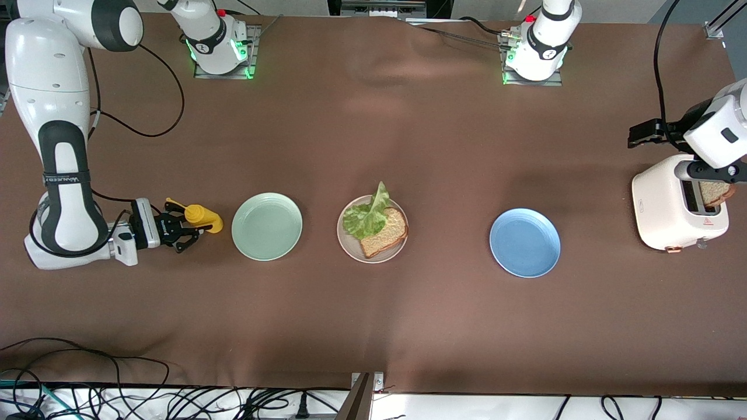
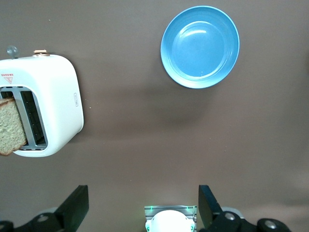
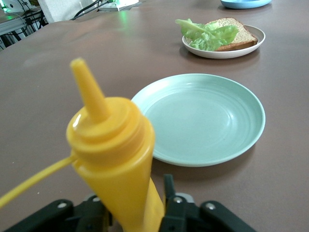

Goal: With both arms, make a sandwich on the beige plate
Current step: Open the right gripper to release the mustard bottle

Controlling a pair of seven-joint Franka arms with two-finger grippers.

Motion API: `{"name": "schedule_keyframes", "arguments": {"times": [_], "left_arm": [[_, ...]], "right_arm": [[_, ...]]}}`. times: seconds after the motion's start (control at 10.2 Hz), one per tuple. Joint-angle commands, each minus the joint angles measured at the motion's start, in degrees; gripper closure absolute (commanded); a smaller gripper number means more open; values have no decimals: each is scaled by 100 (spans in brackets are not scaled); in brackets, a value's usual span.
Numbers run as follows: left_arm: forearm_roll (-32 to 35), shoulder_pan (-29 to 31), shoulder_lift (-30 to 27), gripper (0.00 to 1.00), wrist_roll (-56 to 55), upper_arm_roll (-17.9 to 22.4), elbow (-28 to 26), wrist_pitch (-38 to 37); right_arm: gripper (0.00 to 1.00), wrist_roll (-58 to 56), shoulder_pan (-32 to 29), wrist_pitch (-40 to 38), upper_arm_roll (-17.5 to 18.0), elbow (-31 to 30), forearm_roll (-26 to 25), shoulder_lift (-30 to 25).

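Reading the right end effector (image 1: 185,234) first: it sits low at the right arm's end of the desk (image 1: 373,326), right up against the yellow squeeze bottle (image 1: 202,217). Cannot tell whether it is clamped on the bottle or has let go. The bottle stands upright, nozzle up.

The left end effector (image 2: 143,207) is released, jaws wide, empty. It hangs over the desk beside the white toaster (image 1: 671,210) at the left arm's end.

The beige plate (image 1: 350,249) is mid-desk, between the mint-green plate (image 1: 266,226) and the blue plate (image 1: 525,242). It holds one toast slice (image 1: 386,234) with the lettuce leaf (image 1: 366,214) lying half across it, tip hanging over the rim.

My read: the sandwich lacks its top slice. The second slice (image 2: 10,126) stands out of the toaster slot.

To do it well:
- Left arm comes straight down on the slice, pinching the flat faces, and lifts vertically to clear the slot.
- If sauce goes on first, keep the nozzle over the lettuce, not the rim.
- Only one arm over the plate at a time.

Hard to make out:
- Bottle base is cut off in the right wrist view.
- A thin yellow strand off the bottle, maybe a cap tether.
- How deep the slice sits in the slot is hidden.
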Motion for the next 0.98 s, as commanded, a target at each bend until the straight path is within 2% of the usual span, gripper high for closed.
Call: {"name": "schedule_keyframes", "arguments": {"times": [0.0,0.3,0.49,0.89], "left_arm": [[-72,97,2,0,214,-2,110,-89],[-72,123,2,0,206,15,110,234],[7,124,2,0,197,-2,110,359],[7,123,-7,0,232,6,110,342]], "right_arm": [[0,-34,-28,-89,-177,88,129,-55],[0,-16,-28,-45,-547,176,85,-98],[0,176,-2,-19,-732,238,-72,-317],[0,2237,103,-71,-723,177,-1152,-1142]]}}
